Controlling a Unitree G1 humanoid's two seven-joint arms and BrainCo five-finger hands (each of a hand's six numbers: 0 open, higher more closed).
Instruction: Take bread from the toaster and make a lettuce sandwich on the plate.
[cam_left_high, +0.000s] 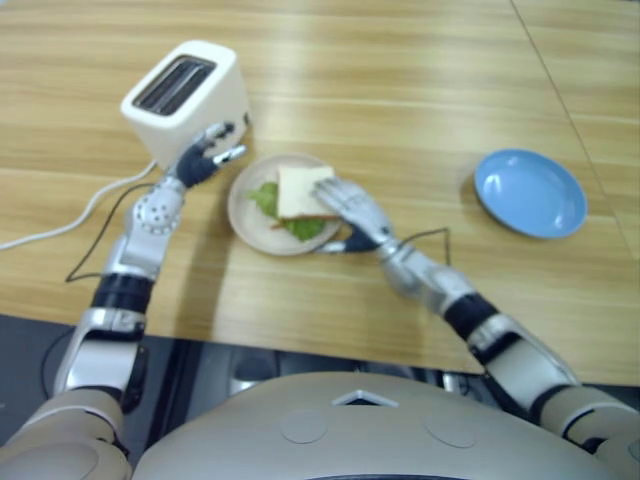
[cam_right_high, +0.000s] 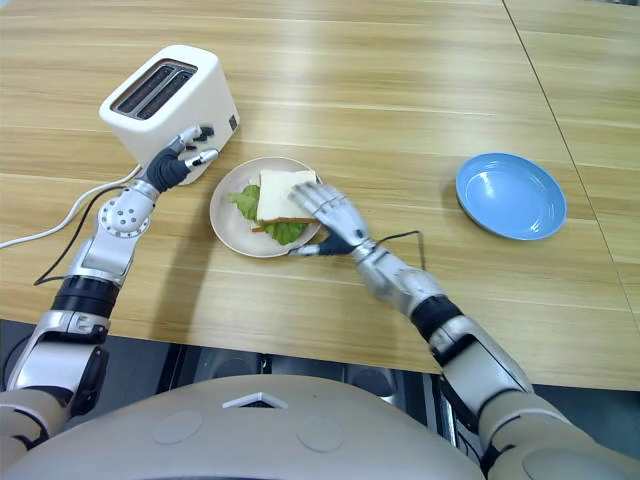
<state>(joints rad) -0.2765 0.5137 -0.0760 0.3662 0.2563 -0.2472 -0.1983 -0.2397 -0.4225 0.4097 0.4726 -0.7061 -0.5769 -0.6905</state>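
My left hand (cam_right_high: 178, 160) is at the near lower corner of the toaster (cam_right_high: 165, 95), which stands in the left part of the table (cam_right_high: 400, 80), well back from the near edge. Its fingers are stretched out loosely, uncurled, with nothing in them. The fingertips are in front of the toaster's side, but I cannot tell whether they actually touch it.

My right hand (cam_right_high: 325, 212) is moving fast, palm down, just above the sandwich. Its fingers (cam_right_high: 305, 200) are spread flat over the right part of the top slice of bread (cam_right_high: 277, 192); they pass just above it and are not closed around it.

The bread sits on the beige plate (cam_right_high: 228, 238), which is just beside the toaster on its near right side, left of the table's middle. Lettuce (cam_right_high: 243, 200) sticks out from under the slice on the left and along its near edge.

A blue plate (cam_right_high: 510, 195) lies well apart, toward the right edge of the table. A white cable (cam_right_high: 60, 222) runs from the toaster off toward the left edge, and a thin black cable (cam_right_high: 405, 237) loops on the wood next to my right wrist.
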